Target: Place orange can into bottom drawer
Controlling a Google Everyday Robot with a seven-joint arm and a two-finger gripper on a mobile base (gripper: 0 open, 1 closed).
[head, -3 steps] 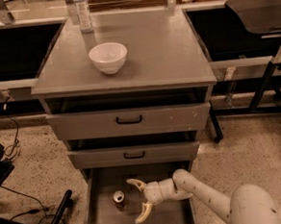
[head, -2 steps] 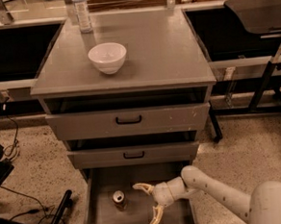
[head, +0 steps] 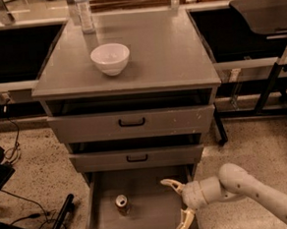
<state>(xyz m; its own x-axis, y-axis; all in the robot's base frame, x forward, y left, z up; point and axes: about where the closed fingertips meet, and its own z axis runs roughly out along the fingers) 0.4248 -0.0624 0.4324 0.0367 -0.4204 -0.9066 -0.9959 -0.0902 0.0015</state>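
Note:
The orange can [head: 121, 204] stands upright on the floor of the open bottom drawer [head: 149, 190], left of its middle, silver top showing. My gripper [head: 178, 206] is open and empty at the drawer's right side, to the right of the can and well apart from it. One finger [head: 171, 184] points up-left, the other reaches down toward the drawer's front edge. The pale arm runs off to the lower right.
A white bowl [head: 110, 58] and a clear plastic bottle [head: 83, 12] stand on the cabinet top [head: 168, 50]. Two shallower drawers with black handles [head: 131, 122] sit above, slightly open. A black stand base [head: 57, 221] and cables lie on the floor at left.
The gripper has drawn away to the right from the can, which stays standing in the drawer. The arm has pulled back toward the lower right.

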